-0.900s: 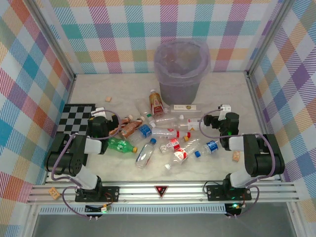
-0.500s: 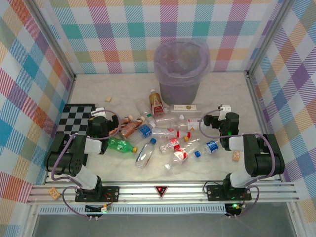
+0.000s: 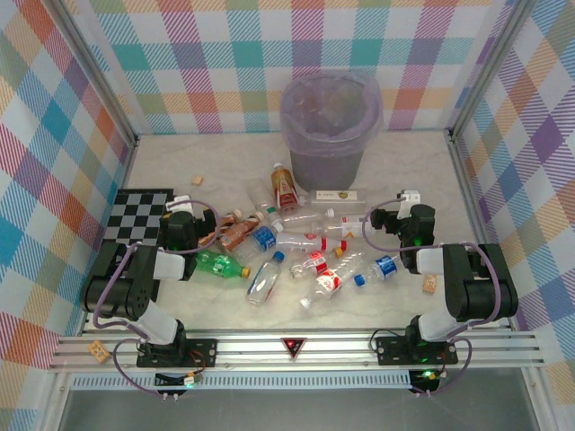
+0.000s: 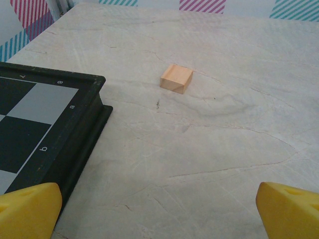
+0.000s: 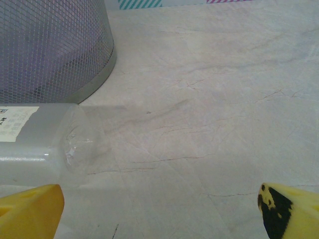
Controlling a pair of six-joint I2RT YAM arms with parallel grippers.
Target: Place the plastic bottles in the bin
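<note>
**Item:** small plastic drink bottles (image 3: 296,251), mostly clear, with red, blue or white labels; one green bottle (image 3: 220,263).

**Location:** strewn flat on the pale marbled counter (image 3: 404,162) between the two arms, on the near side of the round metal mesh bin lined with a translucent lilac plastic bag (image 3: 328,157).

**Orientation:** long axes point every which way. The green bottle's cap end points toward the heap. A clear white-labelled bottle (image 5: 35,149) lies crosswise just beside the bin wall, rounded end toward the right arm's side.

**Handling, by my reckoning:** light, thin-walled and slick, apt to roll and dent. Take one across the mid-body, square to its long axis.

**Claws:** left claw (image 4: 159,209) and right claw (image 5: 159,209) are both spread wide and hold nothing. The left faces a tan wooden block (image 4: 176,78) and a black chessboard (image 4: 45,124).
</note>
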